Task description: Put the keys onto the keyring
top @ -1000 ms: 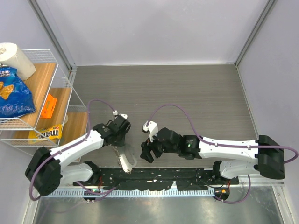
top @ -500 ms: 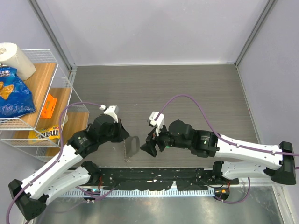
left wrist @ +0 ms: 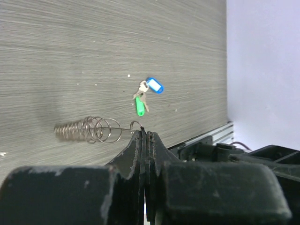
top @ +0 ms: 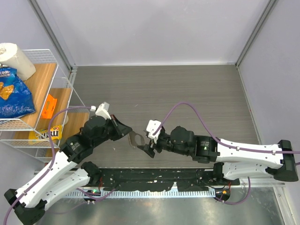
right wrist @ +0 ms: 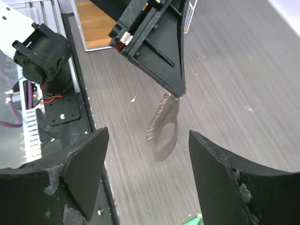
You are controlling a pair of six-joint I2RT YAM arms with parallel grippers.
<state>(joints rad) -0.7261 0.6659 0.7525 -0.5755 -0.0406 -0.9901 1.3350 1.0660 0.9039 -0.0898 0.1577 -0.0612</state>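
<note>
My left gripper [top: 128,133] is shut on the thin silver wire of the keyring [left wrist: 108,130], holding it above the table. Its coiled metal wire [top: 137,139] hangs from the fingertips, blurred by swinging, and also shows in the right wrist view as a loop [right wrist: 165,125]. My right gripper [top: 147,145] stands open just right of the coil, nothing between its fingers [right wrist: 89,159]. The keys [left wrist: 143,96] lie together on the table, one with a green head [left wrist: 139,111], one with a blue tag [left wrist: 154,86]. In the top view the keys are hidden.
A wire shelf rack [top: 65,89] stands at the left, holding a blue chip bag [top: 13,93], a paper towel roll [top: 16,58], an orange packet [top: 48,106] and a yellow candy bag [top: 47,133]. A black rail [top: 154,180] runs along the near edge.
The left arm has lifted the keyring from near the front rail and carried it up and to the right. The right gripper has shifted slightly to face the keyring, staying open.
</note>
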